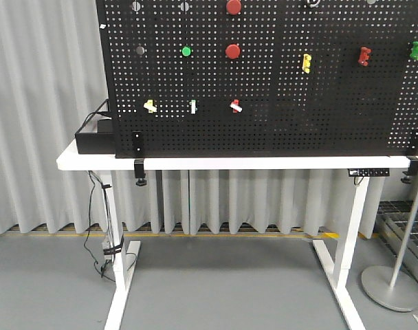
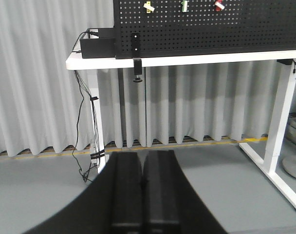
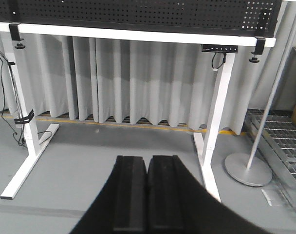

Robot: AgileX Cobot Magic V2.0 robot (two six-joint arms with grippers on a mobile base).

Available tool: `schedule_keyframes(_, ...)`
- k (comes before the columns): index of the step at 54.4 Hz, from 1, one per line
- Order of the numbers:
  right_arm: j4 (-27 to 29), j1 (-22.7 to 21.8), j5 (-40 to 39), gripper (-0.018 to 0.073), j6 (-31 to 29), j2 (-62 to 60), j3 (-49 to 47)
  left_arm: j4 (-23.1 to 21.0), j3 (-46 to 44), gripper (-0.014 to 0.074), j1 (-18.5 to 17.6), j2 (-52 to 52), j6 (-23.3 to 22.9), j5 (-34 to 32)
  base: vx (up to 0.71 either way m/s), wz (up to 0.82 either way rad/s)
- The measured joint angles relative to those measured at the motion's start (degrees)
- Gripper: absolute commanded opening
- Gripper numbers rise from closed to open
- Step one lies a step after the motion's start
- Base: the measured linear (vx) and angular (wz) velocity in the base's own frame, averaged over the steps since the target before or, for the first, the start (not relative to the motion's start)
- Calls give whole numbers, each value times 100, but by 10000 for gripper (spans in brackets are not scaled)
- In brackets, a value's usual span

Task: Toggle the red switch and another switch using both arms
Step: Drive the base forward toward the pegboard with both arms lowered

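Exterior front-facing shows three toggles (image 1: 150,106) (image 1: 192,106) (image 1: 236,106), two red buttons (image 1: 233,7) (image 1: 233,51).

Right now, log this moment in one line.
left claw: shut, away from board | right claw: shut, away from board | red switch: untouched | yellow switch: untouched

Left hand (image 2: 143,187) and right hand (image 3: 148,192), both closed, fingers pressed together, low.

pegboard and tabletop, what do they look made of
Pegboard: matte black, evenly perforated thin panel, probably painted sheet metal, though hardboard is possible. Tabletop: smooth white slab with a plain flat edge, likely laminated board; the core isn't visible.
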Motion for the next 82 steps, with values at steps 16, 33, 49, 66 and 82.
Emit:
schedule_keyframes(16, 0, 0, 0, -6, 0, 0, 0, 0, 0, 3, 0, 0, 0, 0, 20, -11)
schedule_keyframes(33, 0, 0, 0, -6, 0, 0, 0, 0, 0, 3, 0, 0, 0, 0, 23, -6)
schedule_keyframes(49, 0, 0, 0, -6, 0, 0, 0, 0, 0, 3, 0, 0, 0, 0, 22, 3)
schedule_keyframes(66, 0, 0, 0, -6, 0, 0, 0, 0, 0, 3, 0, 0, 0, 0, 23, 6)
schedule_keyframes(82, 0, 0, 0, -6, 0, 0, 0, 0, 0, 3, 0, 0, 0, 0, 26, 3)
